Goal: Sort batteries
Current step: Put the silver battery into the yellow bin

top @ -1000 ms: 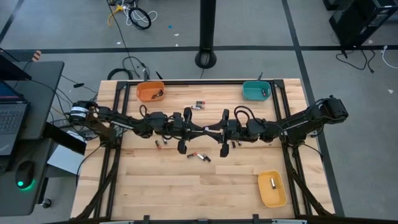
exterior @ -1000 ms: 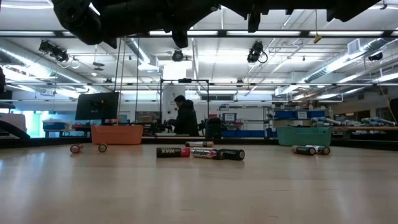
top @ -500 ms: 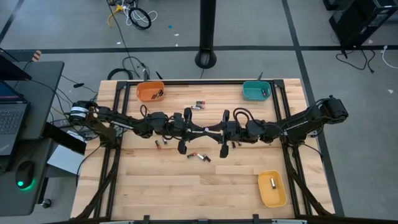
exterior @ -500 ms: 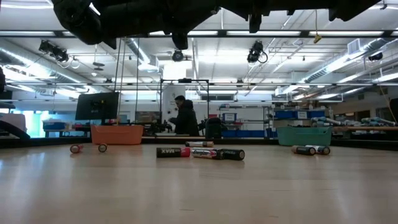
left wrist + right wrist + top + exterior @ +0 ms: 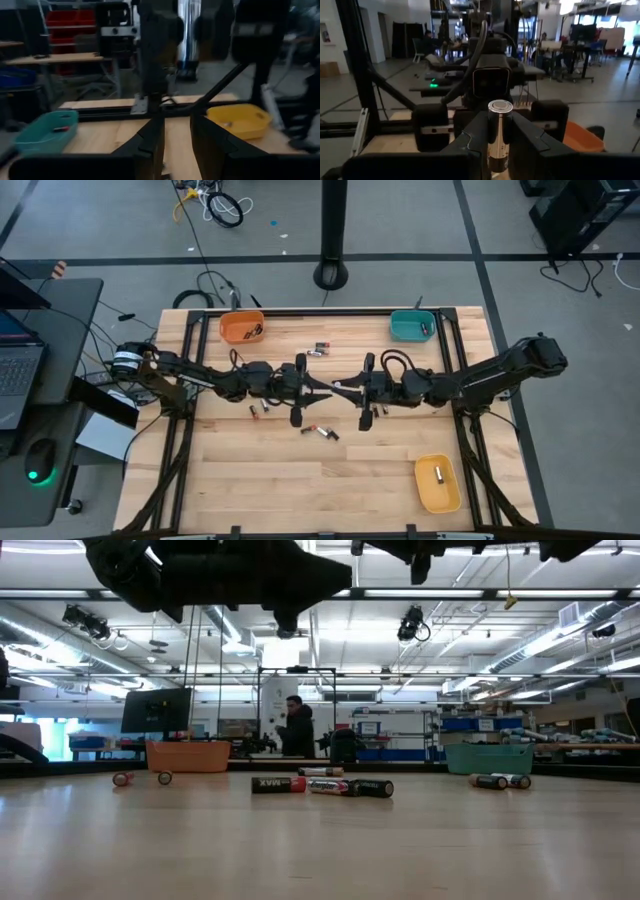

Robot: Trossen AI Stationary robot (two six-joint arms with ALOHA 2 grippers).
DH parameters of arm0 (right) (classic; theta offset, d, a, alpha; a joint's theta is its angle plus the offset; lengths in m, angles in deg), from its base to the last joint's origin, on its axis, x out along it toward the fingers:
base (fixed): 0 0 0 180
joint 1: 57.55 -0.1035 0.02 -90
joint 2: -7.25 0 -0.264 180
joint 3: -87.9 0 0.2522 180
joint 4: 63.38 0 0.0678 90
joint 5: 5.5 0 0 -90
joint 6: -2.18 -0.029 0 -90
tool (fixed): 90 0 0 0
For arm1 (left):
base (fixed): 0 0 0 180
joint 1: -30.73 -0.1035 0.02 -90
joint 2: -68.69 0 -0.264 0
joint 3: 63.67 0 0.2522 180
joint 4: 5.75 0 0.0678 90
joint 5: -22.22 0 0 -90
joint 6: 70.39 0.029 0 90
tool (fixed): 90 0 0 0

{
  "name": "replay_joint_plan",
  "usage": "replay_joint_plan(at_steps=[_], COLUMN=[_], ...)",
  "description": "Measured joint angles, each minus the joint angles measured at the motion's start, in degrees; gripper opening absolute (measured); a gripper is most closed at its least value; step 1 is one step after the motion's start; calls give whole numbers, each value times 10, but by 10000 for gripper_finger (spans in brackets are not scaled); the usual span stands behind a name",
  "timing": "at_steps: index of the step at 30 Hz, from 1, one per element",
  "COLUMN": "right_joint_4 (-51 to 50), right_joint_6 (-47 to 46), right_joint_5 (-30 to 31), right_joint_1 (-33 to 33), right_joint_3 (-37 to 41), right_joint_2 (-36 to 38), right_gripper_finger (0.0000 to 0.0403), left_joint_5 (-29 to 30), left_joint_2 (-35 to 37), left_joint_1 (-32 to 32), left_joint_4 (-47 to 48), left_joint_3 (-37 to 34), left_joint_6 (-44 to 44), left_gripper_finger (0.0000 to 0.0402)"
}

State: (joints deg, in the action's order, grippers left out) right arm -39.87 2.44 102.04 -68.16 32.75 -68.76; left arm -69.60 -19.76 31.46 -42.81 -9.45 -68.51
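Both arms reach level over the table's middle, their grippers facing each other high above the wood. My right gripper (image 5: 346,390) (image 5: 499,122) is shut on a silvery battery (image 5: 498,137). My left gripper (image 5: 322,388) (image 5: 177,127) stands open just left of it, with nothing between its fingers. Loose batteries lie on their sides on the table: a group near the middle (image 5: 322,431) (image 5: 320,785), a pair at the left (image 5: 258,410), some farther back (image 5: 320,350), and others under the right arm (image 5: 378,412). My right gripper pinches the silvery battery by its round sides (image 5: 495,150) between its two fingers. The fingers come level from the table's right. The battery stands roughly upright between them, its shiny end cap (image 5: 500,106) up, lifted clear of the table.
An orange bin (image 5: 243,327) stands at the far left, a teal bin (image 5: 412,326) at the far right, and a yellow bin (image 5: 438,483) at the near right, each with a battery or so inside. Bare wood lies along the near edge.
My right gripper has hardly moved, and the two grippers still stand close together over the middle. My left wrist has tipped a little. The batteries on the table have kept still.
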Motion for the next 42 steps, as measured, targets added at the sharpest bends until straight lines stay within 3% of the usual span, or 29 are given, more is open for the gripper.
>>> replay_joint_plan(at_steps=[3,7,12,15,24,33,37,42], right_joint_4=[-120,-384,-654,-764,-855,-913,-914,-913], right_joint_6=[-32,-122,-311,-444,-805,-1141,-1226,-1266], right_joint_5=[20,70,55,19,-127,-173,-174,-205], right_joint_1=[-7,-23,-56,-83,-199,-348,-380,-390], right_joint_3=[-22,-92,-167,-184,-186,-185,-185,-185], right_joint_2=[38,57,42,22,-18,-35,-64,-108], right_gripper_finger=[68,68,68,68,68,68,68,68], left_joint_5=[24,36,33,12,-43,-70,-75,-75], left_joint_2=[0,4,26,41,64,64,64,64], left_joint_1=[-2,-19,-50,-72,-116,-137,-143,-149], left_joint_4=[14,43,79,100,134,159,160,160], left_joint_3=[0,0,0,0,0,0,0,0], left_joint_6=[35,41,41,41,39,43,55,56], left_gripper_finger=[99,87,58,39,10,12,12,12])
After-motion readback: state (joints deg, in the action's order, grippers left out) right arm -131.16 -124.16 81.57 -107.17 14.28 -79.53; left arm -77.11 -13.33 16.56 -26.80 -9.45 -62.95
